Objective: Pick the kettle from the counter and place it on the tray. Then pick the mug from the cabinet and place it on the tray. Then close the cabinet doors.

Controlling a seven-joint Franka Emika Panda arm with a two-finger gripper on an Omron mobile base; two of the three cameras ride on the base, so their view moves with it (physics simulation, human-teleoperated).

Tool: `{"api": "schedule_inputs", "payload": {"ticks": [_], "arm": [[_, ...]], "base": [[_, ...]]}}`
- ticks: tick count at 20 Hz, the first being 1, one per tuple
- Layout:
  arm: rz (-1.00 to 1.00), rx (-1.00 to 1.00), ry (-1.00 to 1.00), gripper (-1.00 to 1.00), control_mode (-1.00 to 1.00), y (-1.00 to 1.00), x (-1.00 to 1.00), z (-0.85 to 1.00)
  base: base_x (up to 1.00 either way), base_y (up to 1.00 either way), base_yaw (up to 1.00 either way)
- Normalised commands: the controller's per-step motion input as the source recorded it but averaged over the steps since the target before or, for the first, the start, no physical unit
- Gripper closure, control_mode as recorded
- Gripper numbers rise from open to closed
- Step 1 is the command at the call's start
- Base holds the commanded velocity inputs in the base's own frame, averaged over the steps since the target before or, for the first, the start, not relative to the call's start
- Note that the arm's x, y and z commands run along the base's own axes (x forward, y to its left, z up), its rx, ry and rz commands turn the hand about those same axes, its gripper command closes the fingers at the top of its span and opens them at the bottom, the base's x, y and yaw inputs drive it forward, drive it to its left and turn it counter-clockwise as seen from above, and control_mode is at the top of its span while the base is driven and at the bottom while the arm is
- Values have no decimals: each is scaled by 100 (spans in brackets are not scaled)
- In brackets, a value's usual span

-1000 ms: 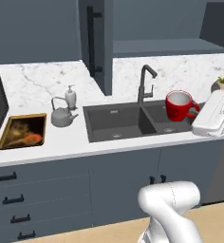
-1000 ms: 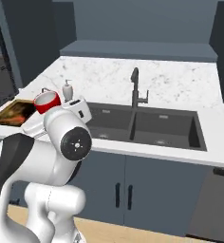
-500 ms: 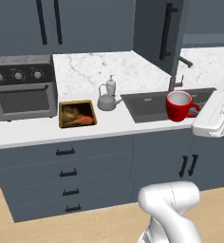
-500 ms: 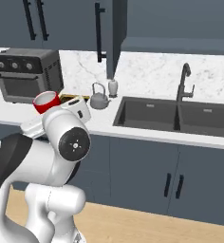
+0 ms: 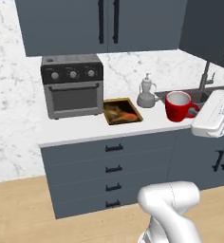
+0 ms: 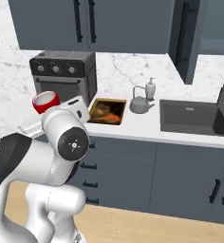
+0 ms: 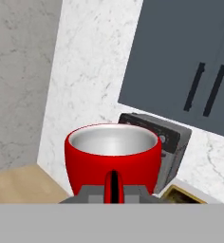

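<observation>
Item: red mug (image 5: 179, 106), gripped at its handle by my end effector (image 7: 113, 189), carried above the worktop (image 5: 92, 133). Kettle (image 5: 146, 97) beside the tray (image 5: 121, 111), not on it. Step: mug transfer. Next, I judge: lower mug onto tray.

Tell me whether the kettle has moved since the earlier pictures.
No. The kettle stands between the tray and the sink as before; the camera shifted with the base.

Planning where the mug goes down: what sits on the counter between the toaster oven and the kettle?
The tray, its dark patterned surface bare, lies between the toaster oven and the kettle; the right base view shows it best.
</observation>
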Motion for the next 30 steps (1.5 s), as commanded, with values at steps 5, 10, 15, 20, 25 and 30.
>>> {"api": "schedule_inputs", "payload": {"ticks": [5, 10, 15, 20, 25, 30], "arm": [[0, 0, 0, 100, 100, 0, 0, 0], [0, 0, 0, 100, 100, 0, 0, 0], [0, 0, 0, 100, 100, 0, 0, 0], [0, 0, 0, 100, 100, 0, 0, 0], [0, 0, 0, 100, 100, 0, 0, 0], [4, 5, 0, 100, -100, -23, 13, -36]], "base": [[60, 41, -13], [73, 4, -5], [69, 5, 0], [69, -7, 0], [60, -17, 2], [13, -7, 1]]}}
